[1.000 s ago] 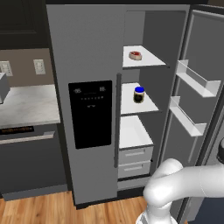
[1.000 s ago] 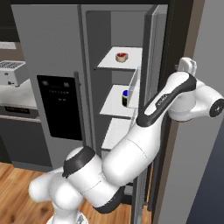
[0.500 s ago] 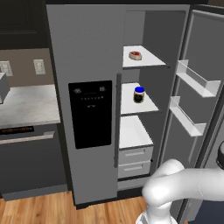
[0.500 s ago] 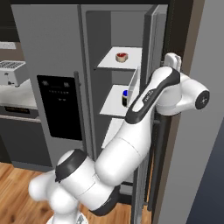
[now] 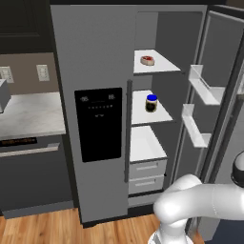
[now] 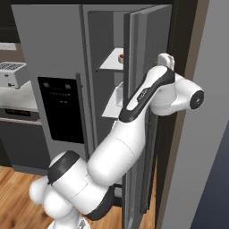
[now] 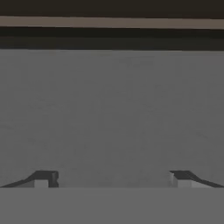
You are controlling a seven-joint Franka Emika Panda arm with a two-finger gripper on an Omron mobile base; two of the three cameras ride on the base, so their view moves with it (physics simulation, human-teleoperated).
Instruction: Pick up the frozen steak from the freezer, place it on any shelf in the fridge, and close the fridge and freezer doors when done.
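Steak on top shelf; fridge door open.
End effector (image 7: 112, 178) tips apart, empty; frozen steak (image 5: 147, 60) prob. stiff, slick, light — grab across rim.

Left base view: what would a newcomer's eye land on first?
The fridge door stands wide open on the right, baring white shelves: the steak lies on the top shelf and a blue-lidded jar stands on the one below. The freezer door, with its black dispenser panel, is shut, and the white arm crowds the lower right.
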